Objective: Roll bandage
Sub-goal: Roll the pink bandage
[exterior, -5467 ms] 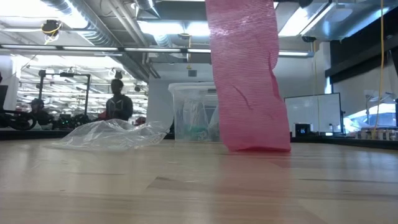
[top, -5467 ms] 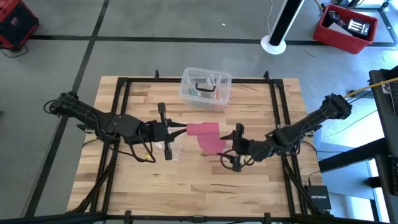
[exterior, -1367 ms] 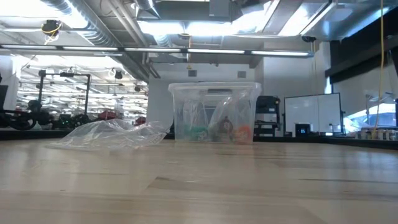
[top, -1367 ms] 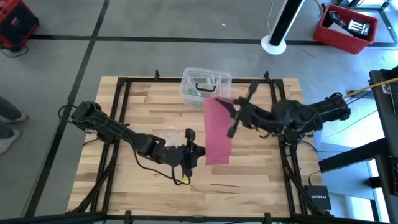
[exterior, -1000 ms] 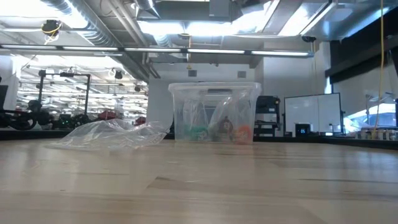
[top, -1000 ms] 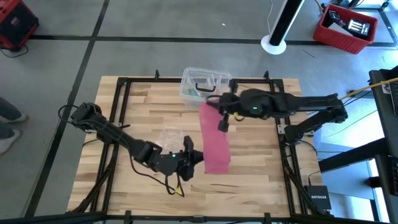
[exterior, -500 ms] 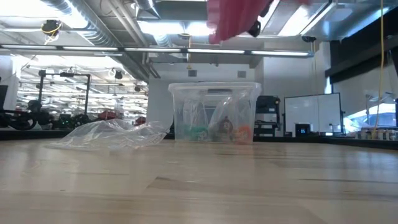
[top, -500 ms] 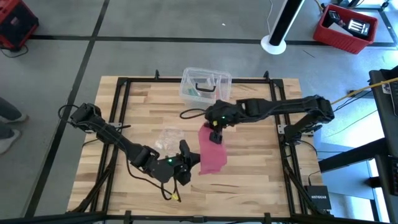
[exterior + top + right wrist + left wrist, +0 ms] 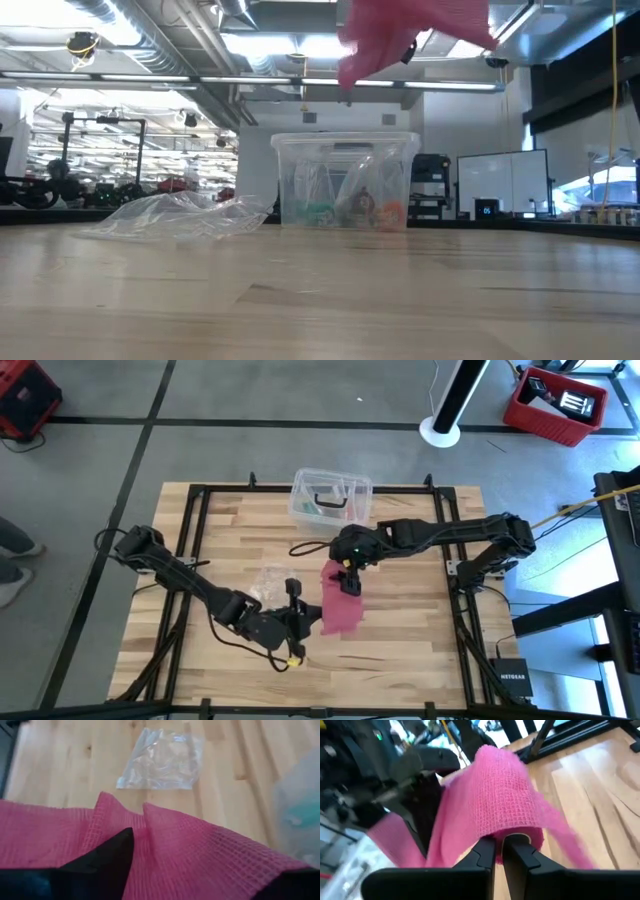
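The pink bandage [image 9: 338,600] is a short slack band held in the air between both grippers above the middle of the table. In the low view only its lower part [image 9: 410,30] shows, at the picture's top, well above the wood. My left gripper [image 9: 305,618] is at the band's near end and shut on it. My right gripper [image 9: 348,572] is at the band's far end and open around it. In the left wrist view the cloth [image 9: 500,800] drapes over my fingers, with the right gripper [image 9: 420,800] behind it. My left gripper pinches the edge of the bandage's near end [image 9: 509,831] between its two fingers [image 9: 487,852]. They come level from the table's left. The cloth arches up from the fingers, slack and clear of the table. My right gripper is open around the bandage's far end [image 9: 150,827], gathered in folds; one dark finger [image 9: 107,855] shows on the cloth and the other is hidden under it. The fingers slant down from the table's right. The band hangs slack toward the left gripper.
A crumpled clear plastic wrapper [image 9: 268,582] lies on the wood left of the bandage. A clear plastic box [image 9: 330,500] with small items stands at the far middle. A black frame [image 9: 195,520] runs along the table's sides.
My right gripper has gone from beside the clear box toward the near edge and down, bringing the bandage's far end with it. The band, long and stretched before, is now short and slack. Its lower part has come into the low view. My left gripper has kept its hold.
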